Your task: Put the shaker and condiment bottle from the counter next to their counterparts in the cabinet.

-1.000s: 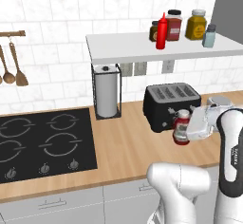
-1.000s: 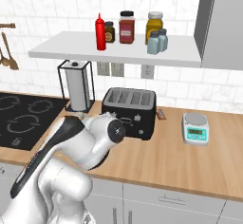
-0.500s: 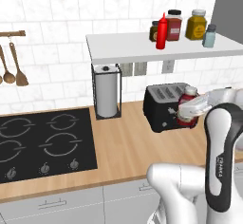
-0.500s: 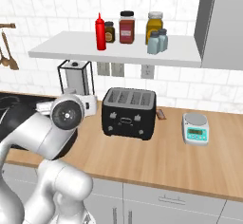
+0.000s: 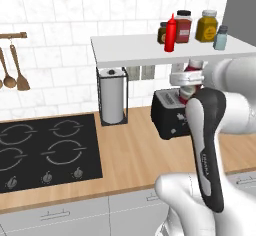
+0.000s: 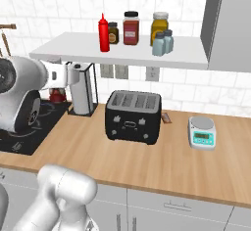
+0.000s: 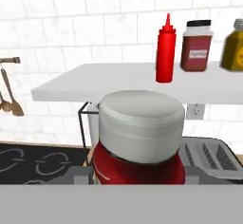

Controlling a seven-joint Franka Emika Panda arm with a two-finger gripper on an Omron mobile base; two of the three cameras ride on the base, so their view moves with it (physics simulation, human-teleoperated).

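Observation:
My gripper [image 5: 189, 80] is shut on the condiment bottle [image 5: 187, 96], a squat red bottle with a white cap, and holds it upright in the air just below the front edge of the cabinet shelf [image 5: 140, 47]. In the hand view the white cap [image 7: 140, 123] looms close, with the shelf [image 7: 114, 88] behind it. The tall red squeeze bottle [image 5: 170, 33] stands on the shelf above. In the right base view the gripper [image 6: 58, 80] and bottle [image 6: 58, 96] hang below the left part of the shelf. Two small blue-grey shakers [image 6: 163, 42] stand side by side on the shelf's right part.
A black toaster [image 6: 133, 116] sits on the wooden counter [image 6: 162, 161] under the shelf, with a paper towel holder [image 6: 82, 88] to its left and the black hob [image 5: 45, 150] beyond. A small scale [image 6: 202, 132] sits at the right. Jars [image 6: 131, 28] stand on the shelf.
The arm has lifted the condiment bottle from in front of the toaster up to just under the shelf's edge. The grip has stayed shut on it.

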